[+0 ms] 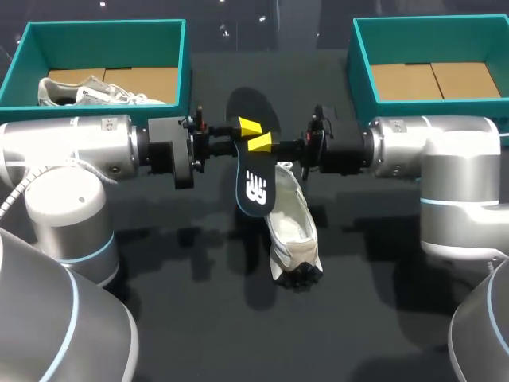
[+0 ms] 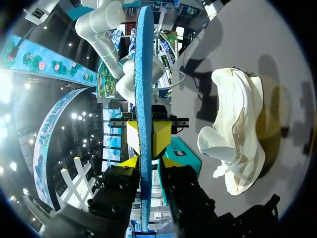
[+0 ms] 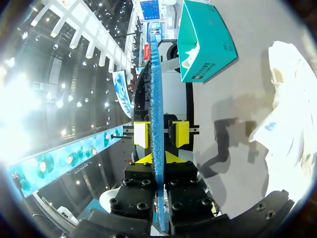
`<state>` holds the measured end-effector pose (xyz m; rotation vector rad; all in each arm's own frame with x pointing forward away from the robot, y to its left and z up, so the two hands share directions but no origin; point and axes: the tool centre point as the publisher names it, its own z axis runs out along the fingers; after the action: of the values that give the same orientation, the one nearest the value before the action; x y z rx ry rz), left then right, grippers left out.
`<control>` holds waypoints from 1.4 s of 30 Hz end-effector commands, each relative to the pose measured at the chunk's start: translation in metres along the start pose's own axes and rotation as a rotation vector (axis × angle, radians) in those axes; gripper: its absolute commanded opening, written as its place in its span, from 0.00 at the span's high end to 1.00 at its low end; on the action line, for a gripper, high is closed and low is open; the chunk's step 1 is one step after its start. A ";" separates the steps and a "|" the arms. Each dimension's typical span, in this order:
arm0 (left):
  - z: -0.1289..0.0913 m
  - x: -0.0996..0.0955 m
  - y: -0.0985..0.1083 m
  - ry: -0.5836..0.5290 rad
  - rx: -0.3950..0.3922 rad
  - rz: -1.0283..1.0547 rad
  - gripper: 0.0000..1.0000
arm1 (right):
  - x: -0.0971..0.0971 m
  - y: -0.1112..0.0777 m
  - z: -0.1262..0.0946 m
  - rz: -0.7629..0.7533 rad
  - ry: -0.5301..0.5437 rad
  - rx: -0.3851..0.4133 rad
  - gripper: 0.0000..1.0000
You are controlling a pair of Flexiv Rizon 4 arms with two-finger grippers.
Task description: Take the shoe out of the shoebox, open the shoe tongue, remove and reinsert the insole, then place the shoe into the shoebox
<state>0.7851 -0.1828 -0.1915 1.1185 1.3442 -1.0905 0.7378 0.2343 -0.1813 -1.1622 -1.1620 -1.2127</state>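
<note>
Right gripper (image 3: 158, 158) is clamped on the insole (image 1: 254, 179), with a yellow finger pressed on each side of it. The left gripper (image 2: 148, 162) comes in from the other side and meets it at the same spot. Its fingers sit around the insole but are let loose: one finger touches the insole and the other stands a little off it.

The insole hangs in the air between the two arms, over the middle of the surface (image 1: 374, 278). Its black side faces up and its edge looks blue.

The white shoe (image 1: 293, 231) lies on the surface, partly under the insole's near end. It is outside both boxes.

The left box (image 1: 103, 28) is teal and has another pale shoe (image 1: 87, 91) inside it. The right box (image 1: 429, 22) is teal too, and its brown floor shows.
</note>
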 end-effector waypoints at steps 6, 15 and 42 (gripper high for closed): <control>0.002 0.001 -0.003 -0.003 0.007 0.015 0.76 | -0.001 -0.002 0.000 0.001 0.001 -0.009 1.00; 0.002 0.000 -0.002 -0.004 0.001 0.022 0.84 | -0.001 -0.001 0.002 0.004 0.000 -0.004 1.00; -0.034 -0.007 -0.013 0.017 0.034 0.005 1.00 | 0.000 -0.014 -0.064 -0.128 -0.069 0.020 0.00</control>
<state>0.7761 -0.1665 -0.1878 1.1475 1.3286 -1.1080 0.7297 0.1969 -0.1907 -1.1303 -1.2927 -1.2703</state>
